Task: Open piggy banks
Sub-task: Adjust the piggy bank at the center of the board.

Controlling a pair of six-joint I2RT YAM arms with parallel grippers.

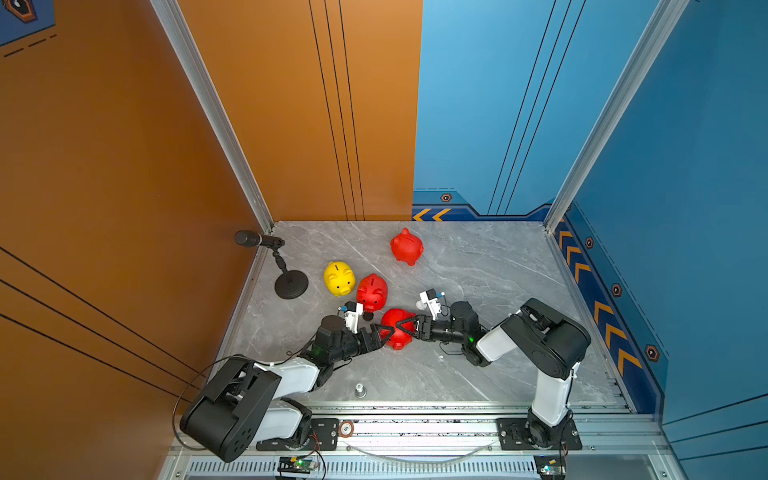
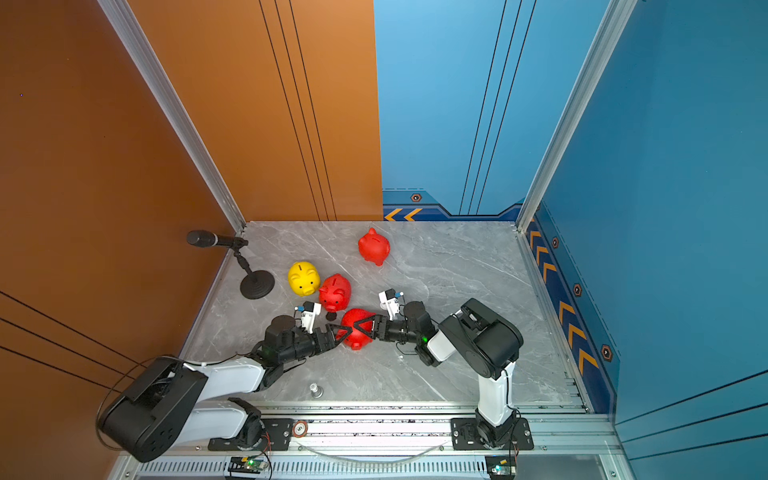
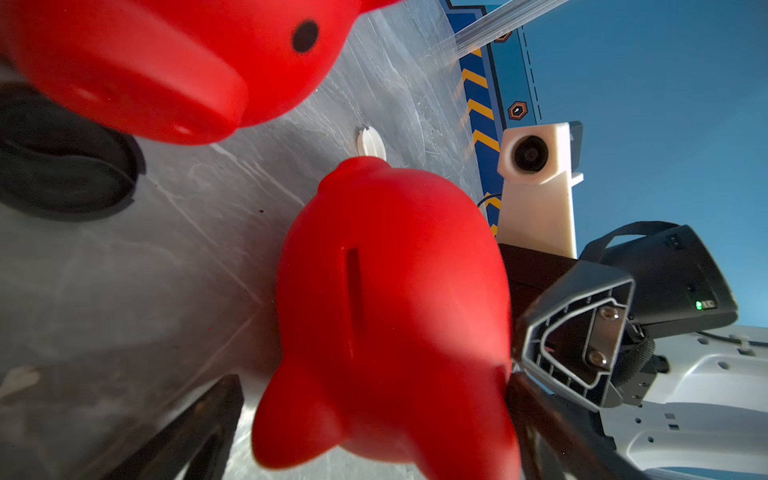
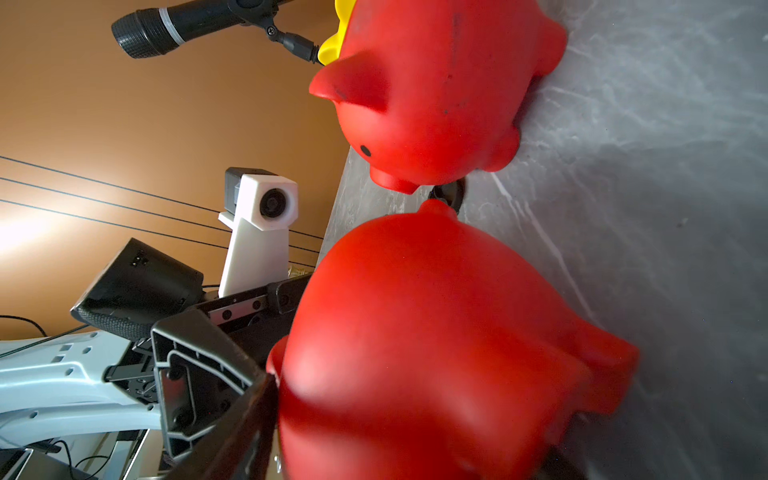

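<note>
One red piggy bank (image 1: 397, 343) lies just 6 o'clock of the surface (image 1: 478, 270) centre. The right claw (image 1: 402, 326) clamps it from 3 o'clock, while the left claw (image 1: 388, 333) is spread wide around it from 8 o'clock, not gripping.

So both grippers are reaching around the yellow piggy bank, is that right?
No. In both top views the left gripper and right gripper are at the nearest red piggy bank; the yellow piggy bank stands apart, farther back.
</note>
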